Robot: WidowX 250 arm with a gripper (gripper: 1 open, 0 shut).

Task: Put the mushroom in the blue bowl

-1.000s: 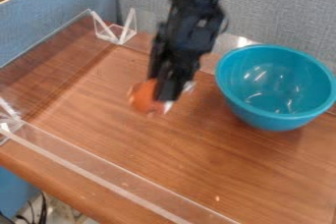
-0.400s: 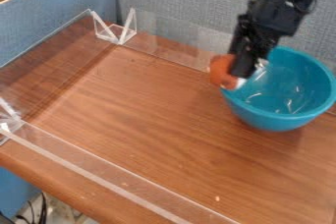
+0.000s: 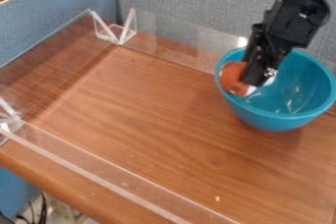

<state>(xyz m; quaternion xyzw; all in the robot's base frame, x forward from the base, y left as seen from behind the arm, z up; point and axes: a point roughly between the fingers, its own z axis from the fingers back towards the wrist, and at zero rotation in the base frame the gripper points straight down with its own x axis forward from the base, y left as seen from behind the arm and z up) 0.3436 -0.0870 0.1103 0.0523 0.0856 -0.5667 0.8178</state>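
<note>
The blue bowl is a large teal plastic bowl at the right side of the wooden table. My gripper hangs from the black arm over the bowl's left rim, pointing almost straight down. It is shut on the mushroom, whose orange-brown cap shows at the fingers just inside and above the bowl's left edge. The stem is hidden by the fingers.
A clear acrylic wall runs along the table's front and left edges, with clear brackets at the back left. A blue partition stands behind. Bare wooden tabletop lies left of the bowl.
The gripper carried the mushroom from the middle of the table to the right, reaching the bowl's left rim. It stayed shut on the mushroom throughout.
</note>
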